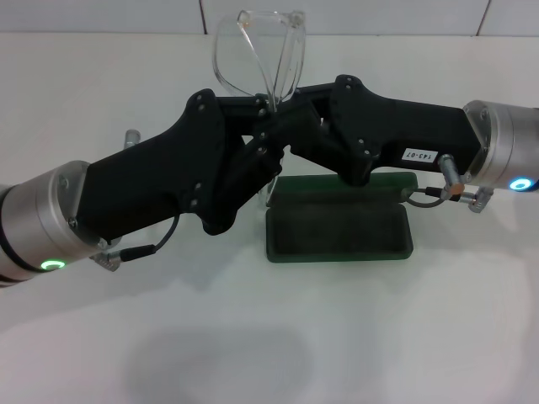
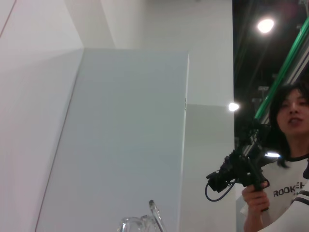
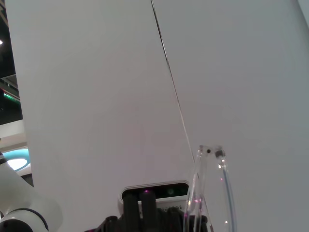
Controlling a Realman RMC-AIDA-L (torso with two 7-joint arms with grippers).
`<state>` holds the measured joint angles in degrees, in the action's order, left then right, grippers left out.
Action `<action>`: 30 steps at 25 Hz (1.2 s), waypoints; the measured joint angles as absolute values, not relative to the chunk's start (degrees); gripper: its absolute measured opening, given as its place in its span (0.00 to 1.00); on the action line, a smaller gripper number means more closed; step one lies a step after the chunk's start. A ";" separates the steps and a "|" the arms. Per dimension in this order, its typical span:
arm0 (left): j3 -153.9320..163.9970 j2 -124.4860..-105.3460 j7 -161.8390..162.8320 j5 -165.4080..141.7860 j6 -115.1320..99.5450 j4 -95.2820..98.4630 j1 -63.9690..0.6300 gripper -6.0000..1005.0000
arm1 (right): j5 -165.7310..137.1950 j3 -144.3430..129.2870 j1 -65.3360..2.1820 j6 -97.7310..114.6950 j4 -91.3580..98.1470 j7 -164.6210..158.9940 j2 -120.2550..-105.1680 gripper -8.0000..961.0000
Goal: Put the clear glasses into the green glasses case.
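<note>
Head view: clear glasses [image 1: 259, 52] pinched by both hands [image 1: 271, 143] above open green glasses case [image 1: 337, 225]; placement not yet done.

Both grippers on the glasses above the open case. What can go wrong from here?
1. The left gripper and right gripper meet at one spot low on the clear glasses; uneven pull may twist or drop them.
2. The glasses stand upright with temples apparently unfolded, so they may not fit flat in the green glasses case.
3. The right gripper hides a bit of the case's rear edge, so alignment may be harder to judge.
</note>
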<state>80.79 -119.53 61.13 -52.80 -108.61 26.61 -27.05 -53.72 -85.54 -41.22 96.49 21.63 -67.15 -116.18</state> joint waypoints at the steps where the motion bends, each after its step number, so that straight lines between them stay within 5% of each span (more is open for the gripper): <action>1: 80.79 -119.52 61.13 -52.78 -108.61 26.56 -27.05 0.05 | -53.71 -85.53 -41.22 96.48 21.62 -67.15 -116.18 0.09; 16: 77.36 -117.64 61.30 -53.25 -108.28 26.95 -26.04 0.05 | -54.65 -85.52 -41.00 93.53 21.63 -66.87 -115.84 0.09; 30: 77.17 -118.15 61.08 -53.74 -102.48 27.07 -26.49 0.05 | -56.34 -85.60 -41.31 90.77 23.74 -66.81 -116.02 0.09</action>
